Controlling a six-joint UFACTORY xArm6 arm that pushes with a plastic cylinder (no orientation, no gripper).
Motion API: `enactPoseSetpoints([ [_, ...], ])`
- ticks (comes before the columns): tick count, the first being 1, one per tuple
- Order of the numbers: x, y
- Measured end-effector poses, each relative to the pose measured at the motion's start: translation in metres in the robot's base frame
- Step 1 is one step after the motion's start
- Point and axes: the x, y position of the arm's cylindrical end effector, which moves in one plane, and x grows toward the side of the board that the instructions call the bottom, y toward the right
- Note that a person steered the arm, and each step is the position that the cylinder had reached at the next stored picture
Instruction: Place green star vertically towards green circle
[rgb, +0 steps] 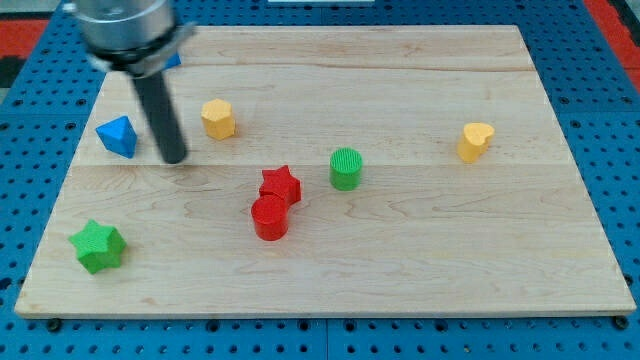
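My tip (174, 158) rests on the board (420, 270), a bare rod with nothing held. The green star (98, 246) lies below-left of it; the green circle (346, 168) sits well right. A blue block (118, 135) is just left, a yellow block (218, 118) just right.

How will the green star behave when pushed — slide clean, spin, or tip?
The green star sits low and flat on the wooden board, so it probably slides rather than tips. Its points make an off-centre push from my tip likely to spin it. It looks small and rigid, probably light. My tip stands well above it, toward the view's top, beside the blue block.
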Motion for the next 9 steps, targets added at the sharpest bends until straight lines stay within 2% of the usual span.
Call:
enactPoseSetpoints([
  [1, 0.028, -0.076],
  [2, 0.093, -0.085],
  [4, 0.135, -0.019],
  [7, 0.131, 0.169],
  [8, 0.134, 0.188],
  [9, 0.173, 0.192],
])
